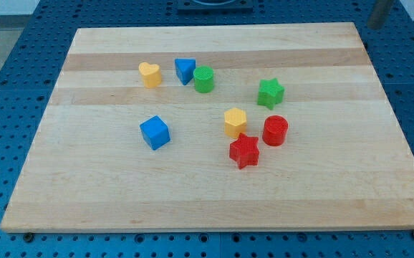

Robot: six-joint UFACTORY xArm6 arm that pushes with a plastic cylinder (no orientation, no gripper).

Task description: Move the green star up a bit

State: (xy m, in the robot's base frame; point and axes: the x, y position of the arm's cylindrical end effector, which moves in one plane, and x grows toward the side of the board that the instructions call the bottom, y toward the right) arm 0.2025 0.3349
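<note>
A pale wooden board (214,193) lies on a blue perforated table (21,43). The green star (271,92) sits flat, no clear long axis, above the red cylinder (275,131). My tip's end is not visible; only a dark rod (379,13) shows, well apart, above-right of the star.

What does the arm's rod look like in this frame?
Only a short stretch of the rod shows, at the view's top right corner: a dark grey, straight, plain bar, blurred. No cables or markings can be made out. My tip cannot be made out.
</note>
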